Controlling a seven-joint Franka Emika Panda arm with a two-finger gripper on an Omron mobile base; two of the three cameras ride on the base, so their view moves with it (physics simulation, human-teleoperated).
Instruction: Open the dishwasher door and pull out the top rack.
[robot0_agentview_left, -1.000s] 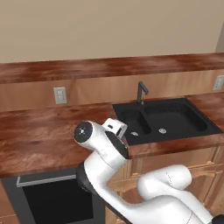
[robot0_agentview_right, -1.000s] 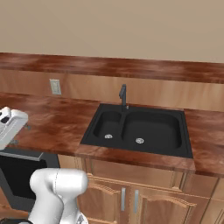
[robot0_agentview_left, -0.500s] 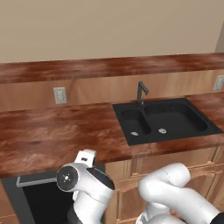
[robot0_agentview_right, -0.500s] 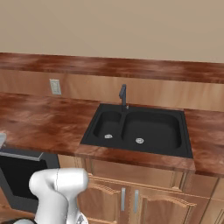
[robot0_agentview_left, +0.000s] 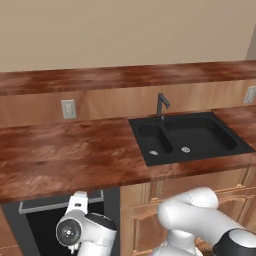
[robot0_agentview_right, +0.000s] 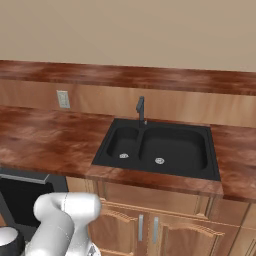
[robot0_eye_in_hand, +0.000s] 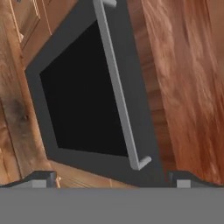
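Observation:
The dishwasher door (robot0_eye_in_hand: 83, 100) is a flat black panel in a dark grey frame, and it stands shut under the counter. Its long silver bar handle (robot0_eye_in_hand: 118, 87) runs along the edge nearest the countertop. In the hand view the picture is rolled, so the handle runs from top to bottom. My gripper (robot0_eye_in_hand: 113, 178) is open, one fingertip (robot0_eye_in_hand: 43, 177) at each side of the view, facing the door from a short way off and touching nothing. The door (robot0_agentview_left: 42, 227) shows at the lower left of the left base view, and the door (robot0_agentview_right: 20, 197) at the left of the right base view. The top rack is hidden behind the shut door.
A reddish-brown counter (robot0_agentview_left: 65, 155) lies above the door. A black double sink (robot0_agentview_left: 187, 137) with a dark faucet (robot0_agentview_left: 161, 105) is set in it to the right. Wooden cabinet doors (robot0_agentview_right: 145, 225) stand below the sink. Wooden drawer fronts (robot0_eye_in_hand: 26, 22) flank the dishwasher.
The arm has swung down from above the counter to a low spot in front of the dishwasher door. The jaws have stayed open and the door has stayed shut.

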